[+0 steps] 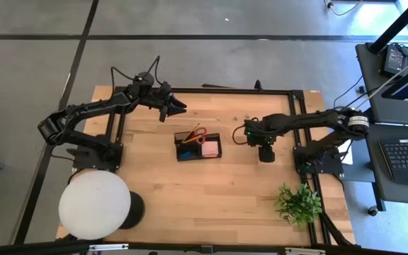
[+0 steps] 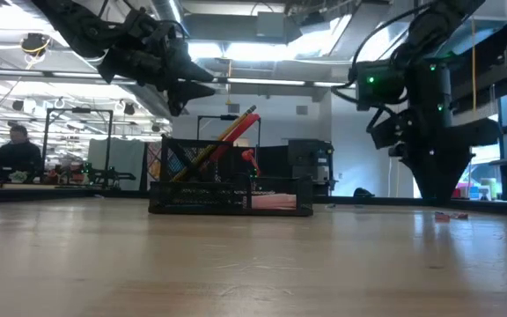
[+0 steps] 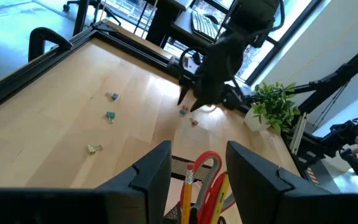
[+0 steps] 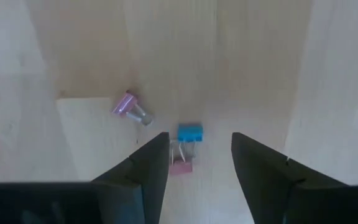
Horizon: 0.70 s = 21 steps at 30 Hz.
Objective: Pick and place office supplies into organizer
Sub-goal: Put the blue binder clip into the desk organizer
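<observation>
Office supplies sit partly in the black organizer [image 1: 198, 147] at the middle of the table [image 1: 154, 191]: red-handled scissors [image 1: 197, 133] and wooden pencils [image 2: 227, 132] stand tilted in its back compartment, their long axes slanting up and toward the right in the low view, scissor handles uppermost, and the pink sticky-note block [image 1: 210, 149] lies flat in the right-hand compartment. On the far left, a large white round lamp [image 1: 94, 205] stands at the table's near corner. The left hand [image 1: 174, 108] hangs in the air just behind the organizer, its two fingers spread apart and holding nothing; its wrist view looks down past them onto the scissor handles and pencils. Three small clips [image 3: 109, 115] lie loose on the wood beyond. Further right, the right hand [image 1: 265, 155] points down at the table, fingers parted and empty, directly over a blue clip [image 4: 189, 132] with a pink clip [image 4: 128, 106] beside it. A green plant [image 1: 299, 203] stands near the right edge.
</observation>
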Each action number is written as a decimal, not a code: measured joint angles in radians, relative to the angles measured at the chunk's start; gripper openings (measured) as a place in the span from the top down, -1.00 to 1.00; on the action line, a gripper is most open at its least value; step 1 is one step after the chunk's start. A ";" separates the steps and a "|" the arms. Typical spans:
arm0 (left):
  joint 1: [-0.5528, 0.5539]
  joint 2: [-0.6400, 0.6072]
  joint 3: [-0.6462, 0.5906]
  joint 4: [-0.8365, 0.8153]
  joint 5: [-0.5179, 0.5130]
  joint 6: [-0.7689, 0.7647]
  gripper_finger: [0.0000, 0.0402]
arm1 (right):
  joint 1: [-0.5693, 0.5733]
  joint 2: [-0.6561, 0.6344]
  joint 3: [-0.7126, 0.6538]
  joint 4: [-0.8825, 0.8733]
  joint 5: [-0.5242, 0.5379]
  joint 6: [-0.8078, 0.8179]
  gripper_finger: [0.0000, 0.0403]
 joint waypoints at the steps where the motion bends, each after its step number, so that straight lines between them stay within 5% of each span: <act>1: 0.000 0.000 0.000 0.000 0.000 0.000 0.27 | 0.000 0.011 0.000 0.007 0.000 0.000 0.12; 21: 0.000 0.000 0.000 0.000 -0.003 0.000 0.27 | 0.000 0.132 0.005 0.025 0.007 -0.001 0.23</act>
